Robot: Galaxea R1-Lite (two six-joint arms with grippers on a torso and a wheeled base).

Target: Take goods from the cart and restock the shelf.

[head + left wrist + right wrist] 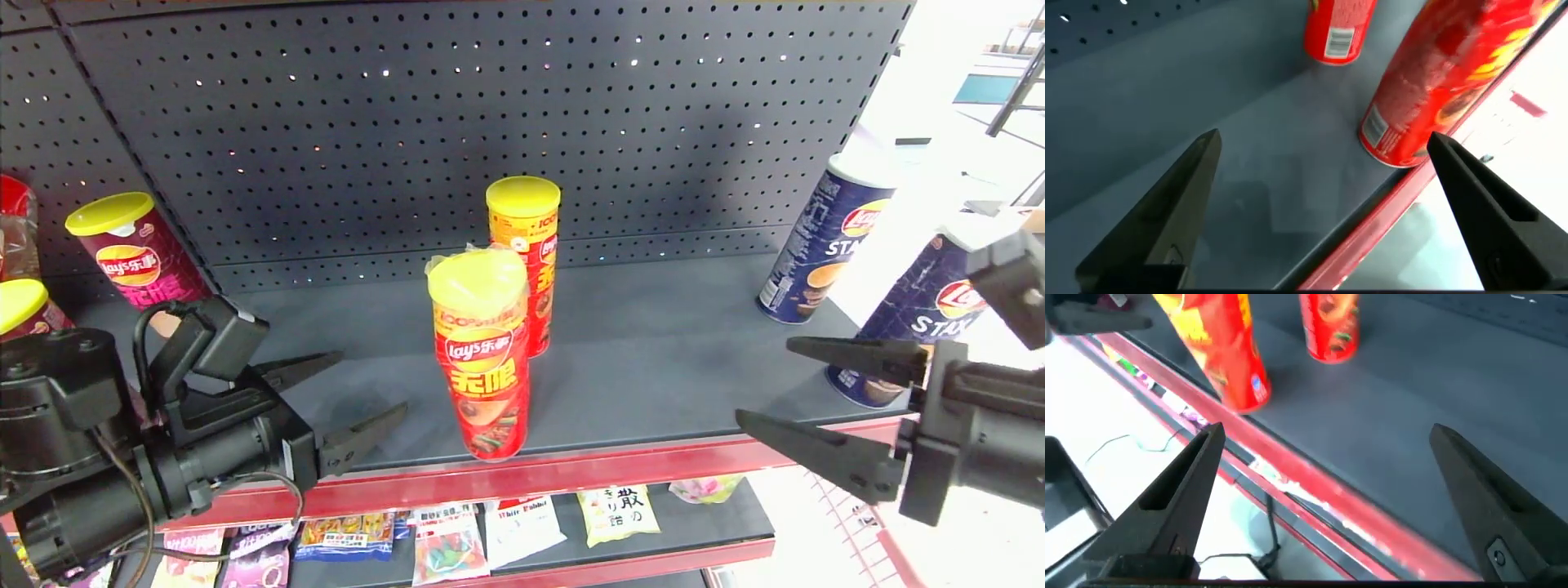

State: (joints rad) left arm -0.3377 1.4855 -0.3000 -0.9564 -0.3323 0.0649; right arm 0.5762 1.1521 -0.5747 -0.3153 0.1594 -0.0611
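Front red can (482,359) stands upright at the front lip of the shelf (653,351), with a second red can (526,261) just behind it. They form a single file with labels facing out, as stock is normally faced. Like is kept with like: blue cans (820,245) sit at the right end, well apart.

Left gripper (371,382) is level with the shelf, near the front can but not touching it — jaws spread wide, nothing held. Right gripper (765,380) is also spread and empty, near the blue cans.

Judgement: with neither gripper holding anything, the next item must come from the cart.
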